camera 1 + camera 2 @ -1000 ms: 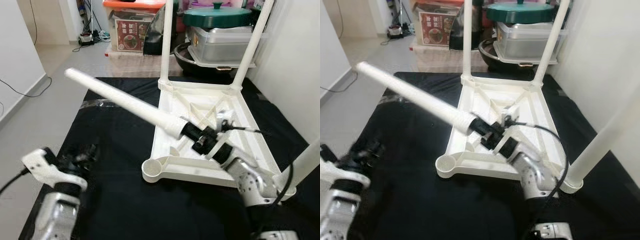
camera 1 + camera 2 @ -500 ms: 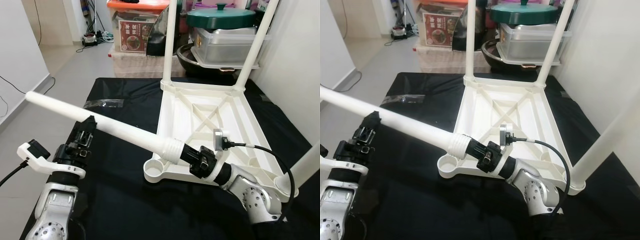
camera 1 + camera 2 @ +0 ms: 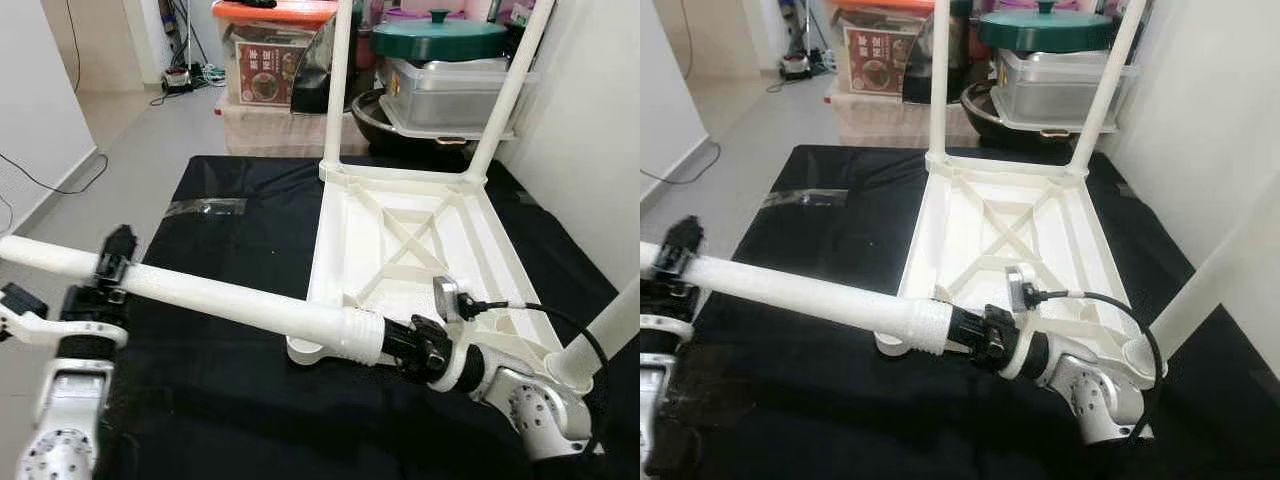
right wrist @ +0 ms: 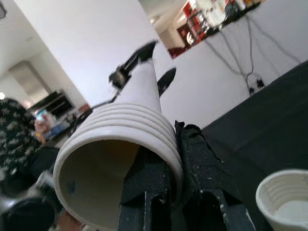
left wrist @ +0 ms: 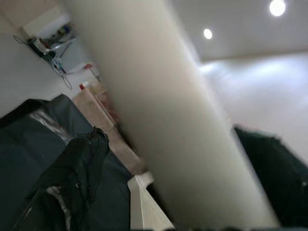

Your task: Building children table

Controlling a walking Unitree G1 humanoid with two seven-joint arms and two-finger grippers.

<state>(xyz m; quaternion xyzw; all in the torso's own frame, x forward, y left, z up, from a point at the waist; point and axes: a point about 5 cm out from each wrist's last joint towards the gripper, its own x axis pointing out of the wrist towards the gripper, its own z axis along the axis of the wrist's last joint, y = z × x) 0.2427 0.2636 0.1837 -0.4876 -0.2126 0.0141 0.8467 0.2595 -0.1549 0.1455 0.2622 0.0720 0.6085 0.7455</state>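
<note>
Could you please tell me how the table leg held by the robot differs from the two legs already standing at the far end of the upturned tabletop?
The held leg lies nearly level across the black mat; the two far legs stand upright. The held leg is loose, gripped by the right tool at its ribbed end with the left tool open around it near the other; the far legs sit in corner sockets of the tabletop. All are white, tapered tubes.

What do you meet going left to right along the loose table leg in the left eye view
left hand open around the thin end → long white table leg → empty corner socket just behind → the leg's ribbed threaded end → right hand → upturned tabletop → standing leg.
</note>
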